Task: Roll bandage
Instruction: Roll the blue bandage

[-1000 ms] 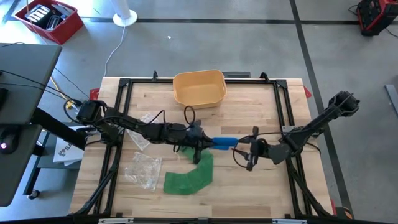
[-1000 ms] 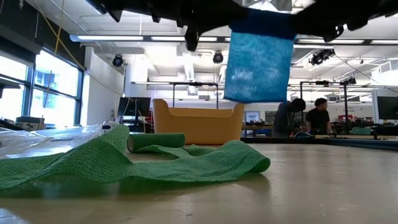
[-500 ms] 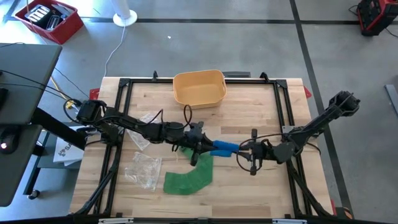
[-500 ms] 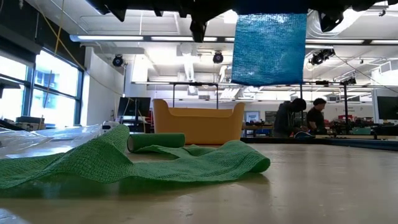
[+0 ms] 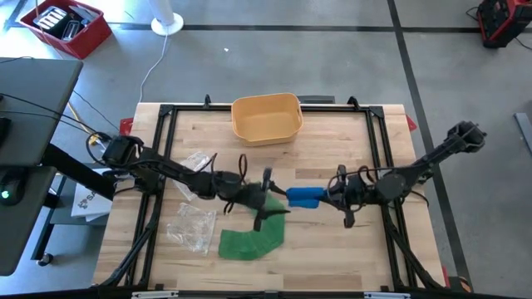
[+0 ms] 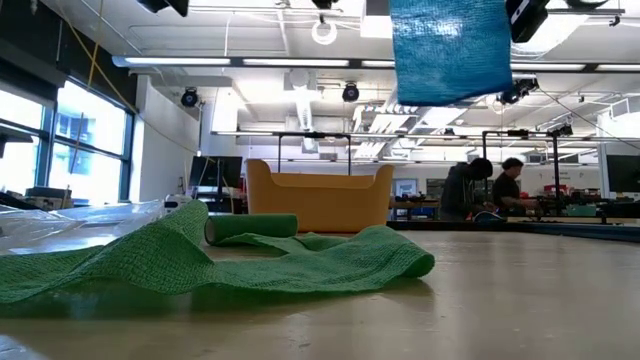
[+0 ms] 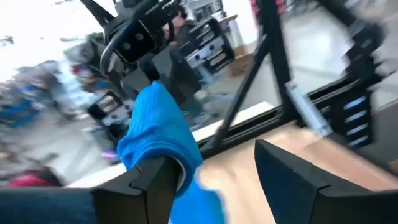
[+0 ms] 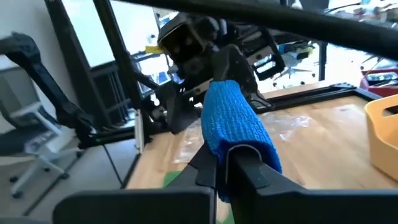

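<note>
A blue bandage roll (image 5: 303, 197) hangs in the air over the table's middle, and in the low view the roll (image 6: 450, 50) is well clear of the wood. My right gripper (image 5: 326, 197) is shut on the roll's right end. My left gripper (image 5: 274, 199) stands open just left of the roll, and the roll's other end (image 7: 158, 134) shows beside one of its fingers (image 7: 155, 183). A green bandage (image 5: 253, 237) lies spread flat on the table, with its rolled-up end (image 6: 250, 227) resting on the wood. My left gripper is open, and I cannot tell whether one finger is against the blue roll's end. My right gripper pinches the roll's right end (image 8: 239, 146) between its two fingers (image 8: 249, 168). It comes in level from the table's right, in line with the roll. The roll sticks out roughly level toward the left gripper, lifted clear.
A yellow basket (image 5: 266, 116) stands at the table's far edge. Clear plastic wrappers (image 5: 191, 224) lie at the near left and another one (image 5: 199, 162) farther back. Black frame rails (image 5: 378, 141) run round the tabletop. People (image 6: 500, 185) work in the room behind.
My right gripper has shut on the blue roll's right end. My left gripper has opened, let go of the roll and risen a little. The roll now hangs higher than before, held by the right gripper alone.
</note>
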